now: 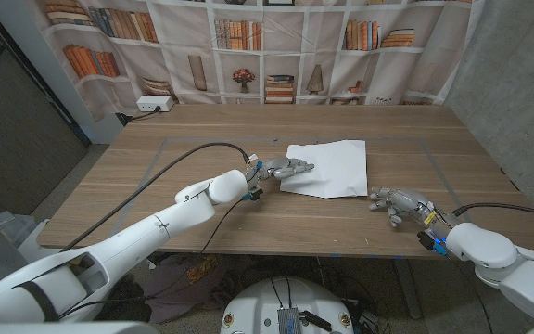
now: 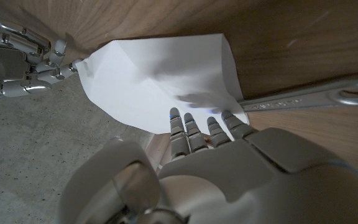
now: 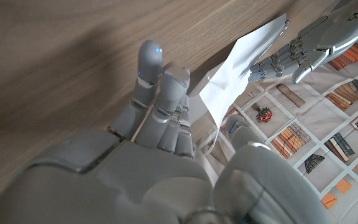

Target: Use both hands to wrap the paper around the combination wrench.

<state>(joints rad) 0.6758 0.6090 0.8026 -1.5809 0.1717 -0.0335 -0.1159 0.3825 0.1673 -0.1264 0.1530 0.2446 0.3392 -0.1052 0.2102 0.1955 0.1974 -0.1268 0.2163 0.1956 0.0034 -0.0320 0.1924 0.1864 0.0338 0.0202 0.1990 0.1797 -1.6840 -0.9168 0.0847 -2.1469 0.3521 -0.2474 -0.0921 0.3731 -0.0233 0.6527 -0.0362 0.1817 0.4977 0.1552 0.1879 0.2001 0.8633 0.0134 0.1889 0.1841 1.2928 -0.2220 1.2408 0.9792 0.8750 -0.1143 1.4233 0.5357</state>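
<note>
White paper (image 2: 166,78) hides most of wrench (image 2: 309,96).

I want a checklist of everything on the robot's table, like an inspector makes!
Surface: wooden table, faint taped lines.
Job's things: white paper lying creased; wrench poking out from under it.
Clutter: nothing seen.
Robot hands: left robot hand has fingers on the paper's edge; right robot hand sits by the paper's near corner, holding nothing visible.
Cables: black cable along left arm; another cable at right arm.
Surroundings: bookshelf-print curtain, power strip.
</note>
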